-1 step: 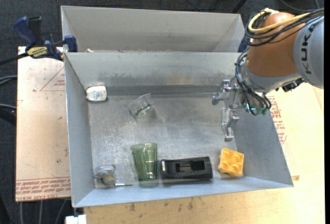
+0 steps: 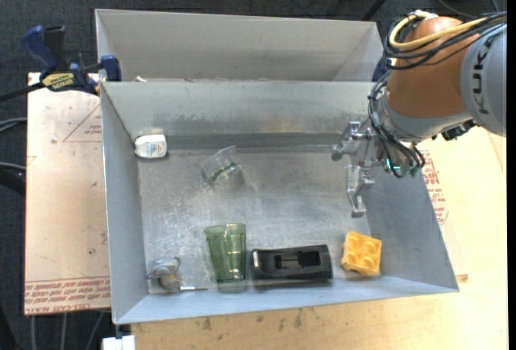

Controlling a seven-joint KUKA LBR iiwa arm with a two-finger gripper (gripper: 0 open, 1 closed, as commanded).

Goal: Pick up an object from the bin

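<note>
My gripper (image 2: 355, 193) hangs at the bin's right side, close to the right wall and above the floor, with nothing seen in it. Just below it, in the front right corner, lies a yellow sponge-like block (image 2: 361, 253) with holes in it. Left of that block, a black tape dispenser (image 2: 292, 264) lies along the front wall. A green see-through cup (image 2: 226, 253) stands upright beside the dispenser's left end.
A clear plastic cup (image 2: 220, 168) lies tipped over at the back middle. A small white object (image 2: 151, 146) rests in the back left corner, and a small grey metallic thing (image 2: 164, 274) in the front left corner. The arm enters over the right rim.
</note>
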